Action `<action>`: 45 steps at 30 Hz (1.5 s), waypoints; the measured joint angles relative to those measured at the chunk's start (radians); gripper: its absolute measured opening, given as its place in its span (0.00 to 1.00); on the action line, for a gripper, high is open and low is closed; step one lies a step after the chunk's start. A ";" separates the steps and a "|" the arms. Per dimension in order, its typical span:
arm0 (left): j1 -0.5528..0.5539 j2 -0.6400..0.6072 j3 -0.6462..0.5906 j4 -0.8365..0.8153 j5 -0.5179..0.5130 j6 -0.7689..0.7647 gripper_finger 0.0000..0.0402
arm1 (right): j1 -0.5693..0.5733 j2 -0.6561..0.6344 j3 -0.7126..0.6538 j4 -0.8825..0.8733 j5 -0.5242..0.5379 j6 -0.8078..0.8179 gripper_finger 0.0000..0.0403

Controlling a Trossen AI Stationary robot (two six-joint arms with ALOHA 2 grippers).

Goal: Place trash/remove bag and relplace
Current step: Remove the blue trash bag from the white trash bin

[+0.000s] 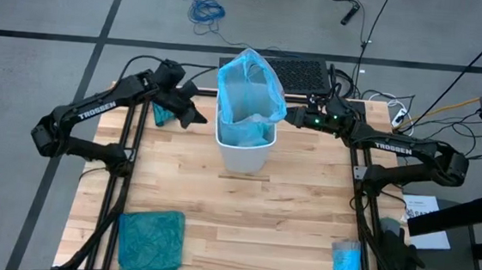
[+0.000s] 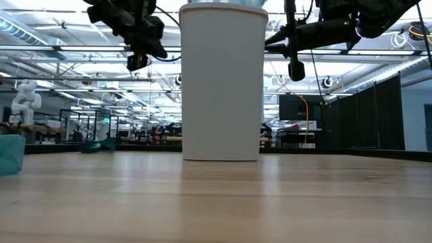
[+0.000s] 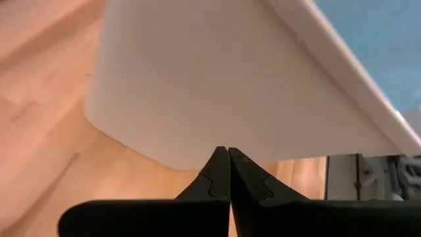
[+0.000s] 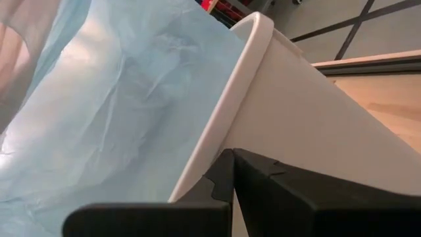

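At the table's far middle, the bag [image 1: 249, 91] stands loosely out of the white bin [image 1: 244, 152], with the left gripper [image 1: 198, 114] and right gripper [image 1: 292, 117] pinched shut, empty, flanking its rim. Both are so near the bin that a careless move could probably tip it, or closed fingers could slide off the thin plastic.

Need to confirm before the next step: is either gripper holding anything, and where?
Nothing held: left gripper and right gripper are both shut empty beside the bin.

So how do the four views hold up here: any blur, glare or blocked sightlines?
High view: even light, sharp, bag clear. Low view: the white bin blocks the centre, its top cropped, bright ceiling lights behind it. Left wrist view: the bin wall fills the frame, soft and close. Right wrist view: bag and rim soft, washed out in places.
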 joint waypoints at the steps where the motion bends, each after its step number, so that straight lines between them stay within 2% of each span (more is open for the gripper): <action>1: 0.009 -0.012 0.000 -0.002 -0.002 -0.002 0.00 | 0.000 0.000 0.000 0.000 -0.004 0.000 0.00; 11: 0.082 -0.185 0.000 -0.018 -0.036 -0.081 0.00 | -0.085 -0.050 0.000 -0.020 -0.125 0.000 0.00; 17: 0.086 -0.280 0.000 -0.014 -0.073 -0.136 0.00 | -0.139 -0.148 0.000 -0.047 -0.132 0.034 0.00; 22: 0.076 -0.336 0.000 0.088 -0.074 -0.238 0.00 | -0.126 -0.229 0.025 -0.042 -0.158 0.106 0.00; 24: 0.071 -0.354 0.000 0.184 -0.075 -0.285 0.00 | -0.103 -0.250 0.078 -0.038 -0.158 0.089 0.00; 27: 0.070 -0.373 0.000 0.364 -0.075 -0.347 0.00 | -0.072 -0.253 0.211 -0.050 -0.159 -0.035 0.00; 29: 0.070 -0.381 0.000 0.474 -0.074 -0.366 0.00 | -0.050 -0.242 0.332 -0.141 -0.159 -0.159 0.00; 34: 0.070 -0.380 0.000 0.662 0.001 -0.333 0.00 | -0.015 -0.178 0.645 -0.539 -0.158 -0.433 0.00; 36: 0.070 -0.380 0.000 0.765 0.026 -0.341 0.00 | 0.000 -0.152 0.733 -0.591 -0.204 -0.470 0.00; 39: 0.070 -0.376 0.000 0.953 0.021 -0.340 0.00 | 0.024 -0.136 0.808 -0.559 -0.256 -0.541 0.00; 42: 0.070 -0.377 0.000 1.054 -0.005 -0.341 0.00 | 0.029 -0.132 0.827 -0.577 -0.167 -0.614 0.00; 45: 0.070 -0.378 0.000 1.060 -0.063 -0.397 0.00 | 0.027 -0.129 0.826 -0.657 -0.032 -0.548 0.00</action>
